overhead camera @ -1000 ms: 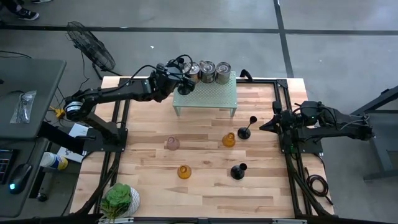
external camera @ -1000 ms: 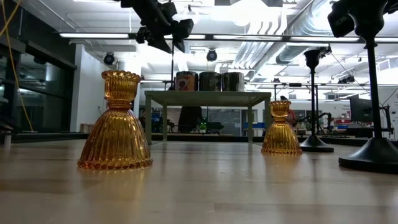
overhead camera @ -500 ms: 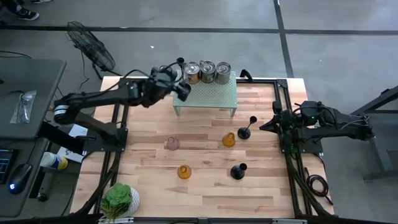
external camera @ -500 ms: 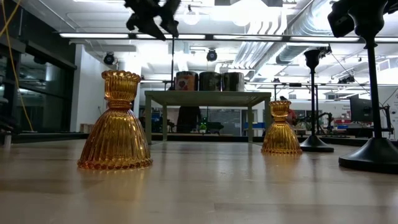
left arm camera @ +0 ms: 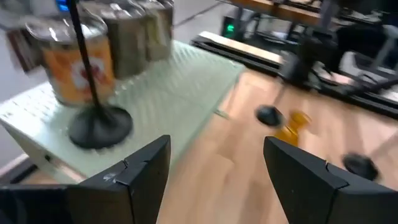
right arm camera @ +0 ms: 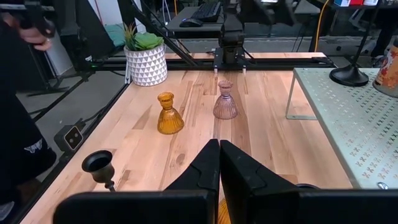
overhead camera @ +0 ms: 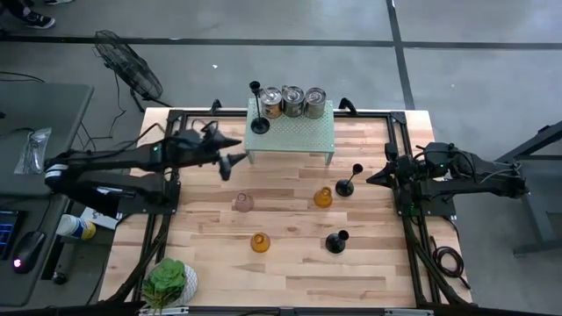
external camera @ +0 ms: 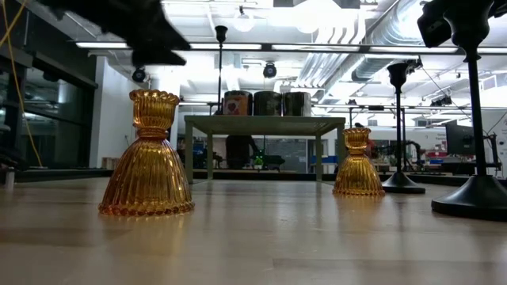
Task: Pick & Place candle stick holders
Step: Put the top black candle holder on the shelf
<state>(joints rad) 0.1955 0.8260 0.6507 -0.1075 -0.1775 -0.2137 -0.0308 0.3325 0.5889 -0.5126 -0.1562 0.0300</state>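
One black candle stick holder (overhead camera: 257, 123) stands by its round base on the middle of the left side of the pale green stand (overhead camera: 303, 132), next to three tins (overhead camera: 293, 100). It also shows in the left wrist view (left arm camera: 99, 124). On the table stand a pink holder (overhead camera: 243, 203), two amber holders (overhead camera: 323, 197) (overhead camera: 259, 242) and two more black ones (overhead camera: 345, 186) (overhead camera: 335, 240). My left gripper (overhead camera: 230, 158) is open and empty, left of the stand and just off it; its fingers (left arm camera: 143, 168) stand wide apart. My right gripper (right arm camera: 219, 158) is shut and empty at the table's right edge (overhead camera: 376, 176).
A potted plant (overhead camera: 169, 283) stands at the table's near left corner. The stand sits at the far middle. Bare wood lies between the holders and along the near edge (overhead camera: 351, 290). A fan (overhead camera: 127, 66) stands on the floor beyond the far left corner.
My left gripper has drawn back from the stand's left side toward the table's left and near edges. The black holder now stands alone on the stand where the gripper was.
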